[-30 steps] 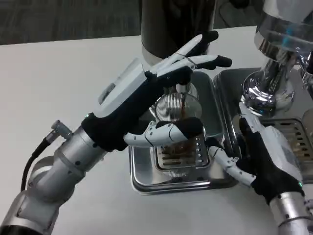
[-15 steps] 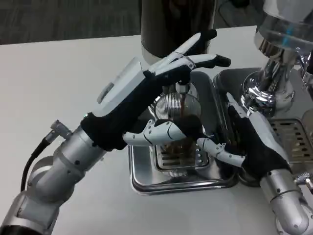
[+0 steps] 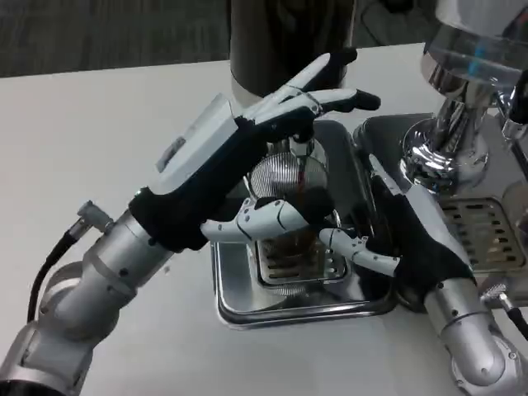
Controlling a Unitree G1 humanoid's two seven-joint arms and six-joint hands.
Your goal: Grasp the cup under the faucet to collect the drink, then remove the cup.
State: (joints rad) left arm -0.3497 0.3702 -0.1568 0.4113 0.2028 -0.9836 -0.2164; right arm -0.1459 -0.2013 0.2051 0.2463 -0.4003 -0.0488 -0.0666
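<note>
A clear cup (image 3: 297,242) with brown drink in it stands on the grate of a steel drip tray (image 3: 247,307). A thin dark stream (image 3: 303,175) falls into it from the faucet (image 3: 302,148). My left hand (image 3: 223,157) hangs over the faucet with its fingers (image 3: 330,97) stretched out and apart, and its thumb (image 3: 268,219) lies across the cup's front. My right hand (image 3: 412,235) reaches in from the right over the tray's rim. Its fingertips (image 3: 359,249) lie spread close beside the cup; contact is unclear.
A dark cylindrical dispenser (image 3: 289,33) stands behind the tray. A chrome machine (image 3: 458,107) with a second slotted tray (image 3: 487,231) crowds the right side. White table (image 3: 99,124) stretches to the left and front.
My right hand has slid left from beside the tray to over its right rim, its fingers now near the cup. The left hand holds its pose. The picture has shifted slightly.
</note>
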